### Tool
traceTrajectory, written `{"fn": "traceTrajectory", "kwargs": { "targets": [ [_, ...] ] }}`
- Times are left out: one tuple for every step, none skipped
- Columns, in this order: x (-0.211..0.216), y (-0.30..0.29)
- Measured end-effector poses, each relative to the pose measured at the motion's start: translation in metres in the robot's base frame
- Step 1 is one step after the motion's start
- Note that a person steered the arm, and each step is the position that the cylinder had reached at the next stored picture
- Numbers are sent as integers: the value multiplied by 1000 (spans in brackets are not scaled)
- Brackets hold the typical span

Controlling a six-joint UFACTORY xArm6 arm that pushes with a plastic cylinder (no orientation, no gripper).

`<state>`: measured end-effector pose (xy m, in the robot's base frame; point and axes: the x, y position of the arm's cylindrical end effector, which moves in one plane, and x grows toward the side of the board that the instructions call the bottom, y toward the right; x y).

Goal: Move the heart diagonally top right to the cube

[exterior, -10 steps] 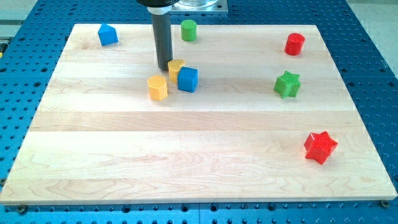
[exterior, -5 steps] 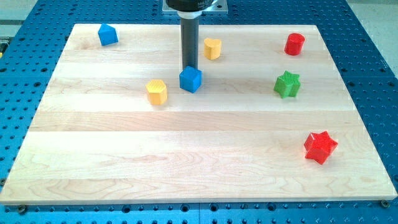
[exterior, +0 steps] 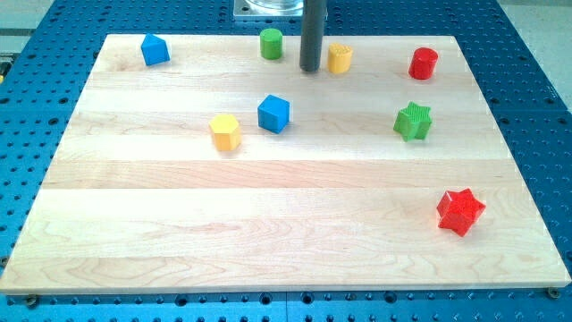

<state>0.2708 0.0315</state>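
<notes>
My tip [exterior: 310, 69] stood just left of the yellow heart block [exterior: 339, 58], up-right of the blue cube [exterior: 273, 114]; no jaws existed here. Further pushing seemed unnecessary.

The rod [exterior: 311, 36] runs off the view's top — yellow heart's [exterior: 340, 58] shape indistinct.
</notes>
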Motion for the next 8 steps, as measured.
{"fn": "traceTrajectory", "kwargs": {
  "targets": [
    [2, -7],
    [-8, -2],
    [-16, 45],
    [-16, 69],
    [14, 52],
    [-23, 91],
    [-41, 123],
    [-44, 132]
  ]
}}
